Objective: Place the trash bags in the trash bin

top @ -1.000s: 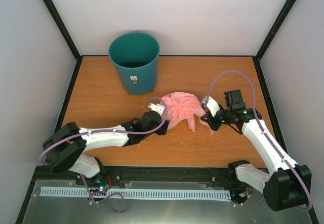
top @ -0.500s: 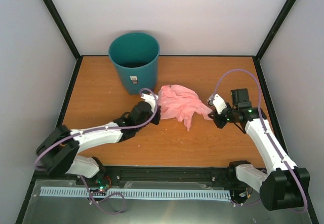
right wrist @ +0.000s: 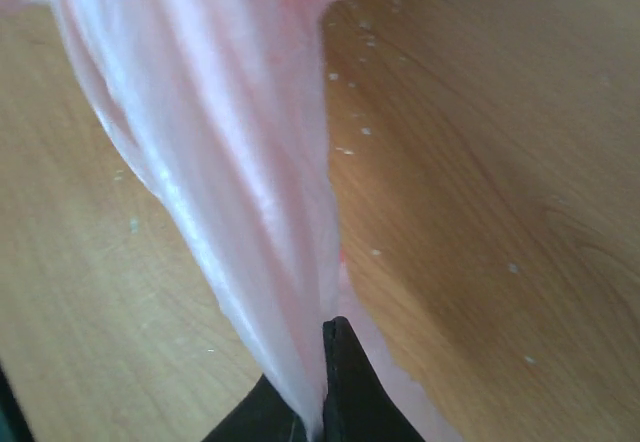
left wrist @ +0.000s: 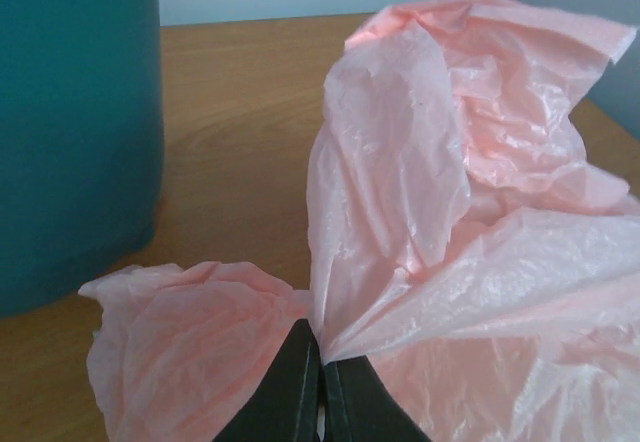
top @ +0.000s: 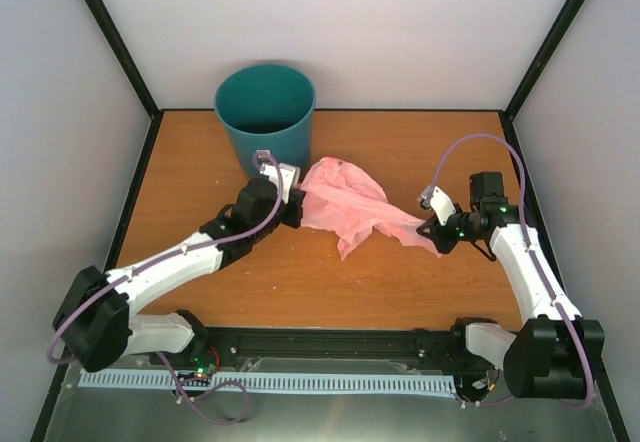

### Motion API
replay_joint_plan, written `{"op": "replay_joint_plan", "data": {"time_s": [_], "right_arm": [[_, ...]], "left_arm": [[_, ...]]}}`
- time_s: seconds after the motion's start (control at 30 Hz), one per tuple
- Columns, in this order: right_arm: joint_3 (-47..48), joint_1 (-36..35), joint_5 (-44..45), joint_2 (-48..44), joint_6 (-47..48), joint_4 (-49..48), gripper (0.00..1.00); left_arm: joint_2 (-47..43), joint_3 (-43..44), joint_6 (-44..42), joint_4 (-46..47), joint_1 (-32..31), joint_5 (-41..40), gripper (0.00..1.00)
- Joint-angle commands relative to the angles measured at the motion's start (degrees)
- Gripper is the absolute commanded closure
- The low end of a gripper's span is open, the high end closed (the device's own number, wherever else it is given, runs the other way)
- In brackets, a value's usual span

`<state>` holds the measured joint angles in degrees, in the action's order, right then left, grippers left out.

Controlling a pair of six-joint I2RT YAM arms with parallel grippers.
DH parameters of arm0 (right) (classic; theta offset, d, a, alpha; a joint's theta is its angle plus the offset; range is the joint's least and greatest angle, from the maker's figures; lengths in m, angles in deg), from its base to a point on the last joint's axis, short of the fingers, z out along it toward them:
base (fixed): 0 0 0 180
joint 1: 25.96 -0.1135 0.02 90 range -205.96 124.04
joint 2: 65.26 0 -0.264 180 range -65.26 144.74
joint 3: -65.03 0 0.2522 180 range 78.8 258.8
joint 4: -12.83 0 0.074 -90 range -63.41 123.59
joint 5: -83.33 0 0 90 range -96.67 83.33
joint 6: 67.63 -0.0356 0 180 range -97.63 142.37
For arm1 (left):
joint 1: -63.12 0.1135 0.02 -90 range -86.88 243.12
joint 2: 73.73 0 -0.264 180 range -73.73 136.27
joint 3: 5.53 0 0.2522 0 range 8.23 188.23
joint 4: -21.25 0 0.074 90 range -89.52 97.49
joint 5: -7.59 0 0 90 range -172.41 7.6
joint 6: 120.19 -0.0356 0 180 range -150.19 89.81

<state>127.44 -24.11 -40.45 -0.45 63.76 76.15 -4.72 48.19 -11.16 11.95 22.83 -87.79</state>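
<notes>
The thin pink trash bag hangs stretched between my two grippers above the wooden table. My left gripper is shut on its left edge, just in front of the teal trash bin. In the left wrist view the black jaws pinch the crinkled bag together, with the bin at the left. My right gripper is shut on the bag's right end. The right wrist view shows the bag pulled into a taut strip that runs up from the closed jaws.
The bin stands at the back left of the table, near the rear wall. Black frame posts rise at the table's back corners. Pale walls enclose three sides.
The left gripper has shut on the bag's left edge and carried it back-left toward the bin. The right gripper moved right, stretching the bag out.
</notes>
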Motion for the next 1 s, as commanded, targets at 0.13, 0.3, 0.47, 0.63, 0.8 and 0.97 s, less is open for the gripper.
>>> {"op": "replay_joint_plan", "data": {"time_s": [0.13,0.3,0.47,0.63,0.8,0.97], "right_arm": [[0.0,-7.5,-2.5,0.8,-0.3,3.4,0.97],[-1.5,-7.5,-0.9,6.5,-1.8,0.5,0.97],[-1.2,-7.5,-0.4,9.4,-2.4,-0.1,0.97],[-1.6,-7.5,-0.5,7.5,-2.4,-0.6,0.97],[-2.0,-7.5,-0.5,6.5,-2.3,-0.7,0.97],[-2.0,-7.5,-0.4,7.0,-2.4,-0.8,0.97]], "left_arm": [[16.7,24.8,-2.6,-13.6,1.7,1.2,0.63],[8.2,16.3,-2.4,-5.2,-0.6,1.2,0.42],[-0.4,7.4,-3.4,-5.4,-8.2,1.2,0.43],[-4.3,-2.6,-0.3,-2.4,-13.6,3.4,0.45],[-0.8,-9.1,2.3,5.5,-14.5,3.5,0.4],[9.0,-9.2,-0.7,12.2,-14.6,5.5,0.28]]}}
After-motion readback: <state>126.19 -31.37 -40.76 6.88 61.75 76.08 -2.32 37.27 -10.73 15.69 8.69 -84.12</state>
